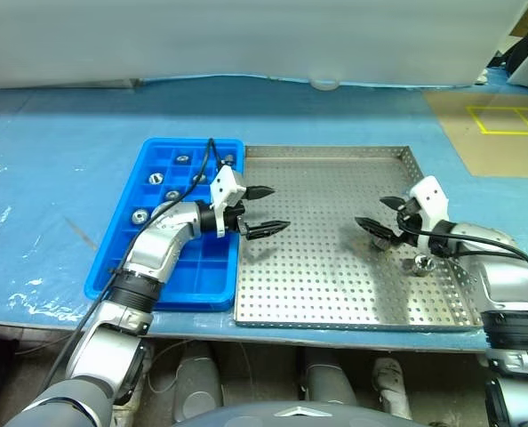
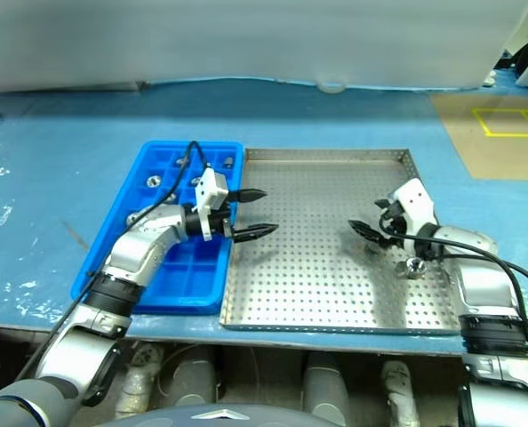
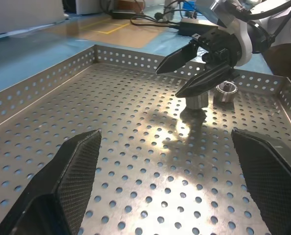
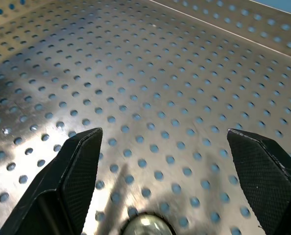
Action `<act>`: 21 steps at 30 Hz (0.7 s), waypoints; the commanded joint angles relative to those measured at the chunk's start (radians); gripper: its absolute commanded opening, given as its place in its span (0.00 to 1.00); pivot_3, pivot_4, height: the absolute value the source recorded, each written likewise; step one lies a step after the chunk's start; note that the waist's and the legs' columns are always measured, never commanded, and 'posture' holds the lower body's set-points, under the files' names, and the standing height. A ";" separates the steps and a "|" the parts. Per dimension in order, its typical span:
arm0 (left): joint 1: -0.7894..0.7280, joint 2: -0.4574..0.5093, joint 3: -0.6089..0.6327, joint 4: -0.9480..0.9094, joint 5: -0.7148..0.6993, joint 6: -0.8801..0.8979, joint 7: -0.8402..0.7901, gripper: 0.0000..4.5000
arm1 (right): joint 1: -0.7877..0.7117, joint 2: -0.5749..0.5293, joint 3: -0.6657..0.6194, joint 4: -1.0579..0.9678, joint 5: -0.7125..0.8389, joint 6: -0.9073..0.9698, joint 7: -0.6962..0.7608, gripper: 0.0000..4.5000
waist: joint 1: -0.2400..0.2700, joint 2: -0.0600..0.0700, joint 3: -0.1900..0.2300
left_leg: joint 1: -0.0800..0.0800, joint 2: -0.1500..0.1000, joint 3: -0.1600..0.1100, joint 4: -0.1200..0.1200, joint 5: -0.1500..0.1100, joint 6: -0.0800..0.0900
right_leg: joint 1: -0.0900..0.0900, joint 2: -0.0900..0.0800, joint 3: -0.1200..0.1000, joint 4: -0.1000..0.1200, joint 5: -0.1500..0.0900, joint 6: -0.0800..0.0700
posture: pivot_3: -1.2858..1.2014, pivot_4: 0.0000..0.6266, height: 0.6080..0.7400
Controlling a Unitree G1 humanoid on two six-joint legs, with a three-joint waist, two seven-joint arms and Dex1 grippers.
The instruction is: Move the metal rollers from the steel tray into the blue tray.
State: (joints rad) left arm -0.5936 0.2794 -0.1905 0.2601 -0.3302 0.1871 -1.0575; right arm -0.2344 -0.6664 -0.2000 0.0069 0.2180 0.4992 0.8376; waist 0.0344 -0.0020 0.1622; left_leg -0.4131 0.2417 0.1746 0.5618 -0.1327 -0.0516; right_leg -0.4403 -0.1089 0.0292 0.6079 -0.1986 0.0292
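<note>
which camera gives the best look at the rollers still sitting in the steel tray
The left wrist view: two metal rollers stand side by side on the steel tray, just behind the right gripper. The head views show them small, one partly behind that gripper. The right wrist view catches only one roller's top.

The middle of the steel tray (image 1: 335, 267) is lying bare between the left gripper (image 1: 266, 210) and right gripper (image 1: 377, 213). Two metal rollers (image 1: 418, 263) are sitting by the right one.
</note>
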 commanded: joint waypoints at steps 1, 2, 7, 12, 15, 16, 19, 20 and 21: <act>-0.031 -0.010 0.001 0.016 0.007 -0.034 -0.028 1.00 | 0.030 -0.009 -0.046 -0.086 0.062 0.044 -0.013 0.95 | -0.010 0.000 0.000 | 0.000 0.000 0.000 0.000 0.000 0.000 | 0.000 0.000 0.000 0.000 0.000 0.000 | 0.41 0.24 1.00; -0.035 -0.013 0.002 0.021 0.006 -0.035 -0.031 1.00 | 0.042 -0.011 -0.046 -0.097 0.073 0.056 -0.009 0.95 | -0.013 0.000 0.000 | 0.000 0.000 0.000 0.000 0.000 0.000 | 0.000 0.000 0.000 0.000 0.000 0.000 | 0.41 0.24 1.00; -0.037 -0.015 0.004 0.035 0.011 -0.044 -0.039 1.00 | 0.073 -0.018 -0.027 -0.114 0.089 0.107 -0.017 0.95 | -0.018 0.000 0.000 | 0.000 0.000 0.001 0.000 -0.001 0.001 | 0.001 0.000 0.000 -0.001 0.000 0.000 | 0.41 0.24 1.00; -0.015 -0.017 -0.004 0.011 0.016 -0.042 -0.031 1.00 | 0.067 -0.034 0.016 -0.057 0.055 0.127 -0.027 0.95 | -0.017 0.000 0.000 | 0.000 0.000 0.001 0.000 -0.001 0.002 | 0.001 -0.001 0.000 -0.001 0.000 0.000 | 0.41 0.24 1.00; -0.009 -0.015 -0.001 0.004 0.018 -0.039 -0.028 1.00 | 0.051 -0.040 0.036 -0.026 0.042 0.115 -0.034 0.82 | -0.017 0.000 0.000 | 0.000 0.000 0.001 0.000 -0.001 0.002 | 0.001 -0.001 0.000 -0.002 0.000 0.000 | 0.42 0.24 1.00; -0.008 -0.015 0.004 0.001 0.015 -0.034 -0.025 1.00 | 0.046 -0.038 0.039 -0.025 0.049 0.115 -0.027 0.75 | -0.017 0.000 0.000 | 0.000 0.000 0.001 0.000 -0.001 0.002 | 0.001 -0.001 0.000 -0.002 0.000 0.000 | 0.42 0.24 1.00; 0.001 -0.014 0.012 -0.017 0.006 -0.019 -0.022 1.00 | 0.035 -0.039 0.049 -0.023 0.059 0.114 -0.012 0.53 | -0.016 0.000 0.000 | 0.001 0.000 0.001 0.000 -0.001 0.002 | 0.002 -0.001 0.000 -0.002 0.000 0.000 | 0.42 0.24 1.00; 0.006 -0.011 0.013 -0.025 0.005 -0.016 -0.023 1.00 | 0.029 -0.038 0.051 -0.025 0.063 0.116 -0.009 0.44 | -0.016 0.000 0.000 | 0.001 0.000 0.001 0.000 -0.001 0.002 | 0.002 -0.001 0.000 -0.002 0.000 0.000 | 0.43 0.24 1.00; 0.011 -0.008 0.014 -0.032 0.004 -0.013 -0.022 1.00 | 0.023 -0.039 0.051 -0.029 0.067 0.118 -0.006 0.38 | -0.015 0.000 0.000 | 0.001 0.000 0.001 0.000 -0.001 0.002 | 0.002 -0.001 0.000 -0.002 0.000 0.000 | 0.43 0.24 1.00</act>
State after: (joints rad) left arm -0.5824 0.2665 -0.1942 0.2800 -0.3113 0.1709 -1.0811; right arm -0.1952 -0.6946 -0.1462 -0.0123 0.2687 0.6200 0.8247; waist 0.0193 -0.0021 0.1622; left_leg -0.4125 0.2416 0.1756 0.5621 -0.1338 -0.0498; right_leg -0.4385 -0.1098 0.0292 0.6062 -0.1987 0.0291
